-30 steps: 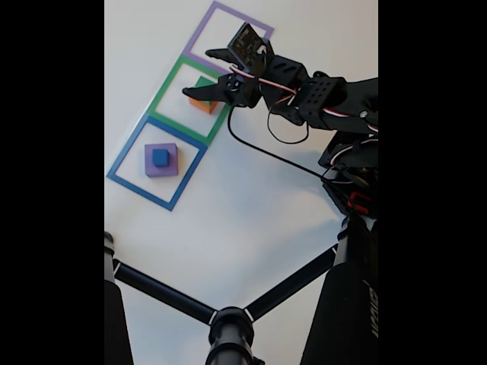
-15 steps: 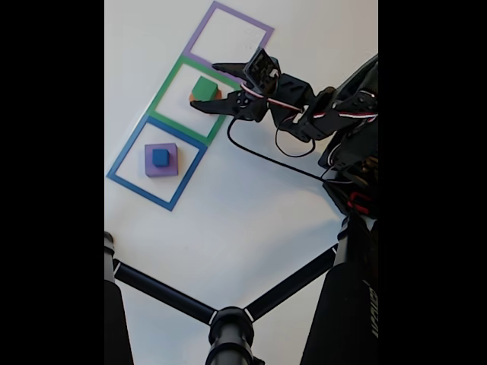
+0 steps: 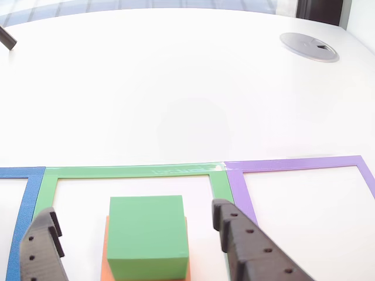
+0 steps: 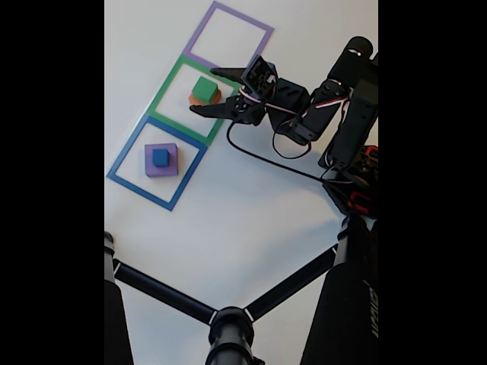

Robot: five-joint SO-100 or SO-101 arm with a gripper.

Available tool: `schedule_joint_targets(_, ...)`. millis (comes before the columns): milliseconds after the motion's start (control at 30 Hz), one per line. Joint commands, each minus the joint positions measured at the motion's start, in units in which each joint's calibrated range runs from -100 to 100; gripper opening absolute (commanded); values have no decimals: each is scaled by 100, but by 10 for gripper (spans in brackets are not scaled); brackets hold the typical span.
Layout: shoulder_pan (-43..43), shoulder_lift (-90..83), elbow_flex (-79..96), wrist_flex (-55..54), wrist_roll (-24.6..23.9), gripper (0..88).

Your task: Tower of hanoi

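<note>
The gripper (image 4: 206, 90) is wide open. The green block (image 3: 147, 235) sits between its fingers (image 3: 44, 252), not touched, on top of an orange block (image 4: 213, 97) inside the green square (image 3: 132, 171) on the worktop (image 3: 176, 88).

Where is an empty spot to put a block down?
The purple square is bare inside, next to the green square. The green one is crowded: a green block sits on an orange block, with the open gripper around them. The blue square holds two blocks.
</note>
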Motion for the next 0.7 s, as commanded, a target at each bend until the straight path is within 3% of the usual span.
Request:
schedule_joint_targets(0, -58, 85, -74, -259, 54, 300)
schedule_joint_targets(667, -135, 618, -229, -461, 54, 273)
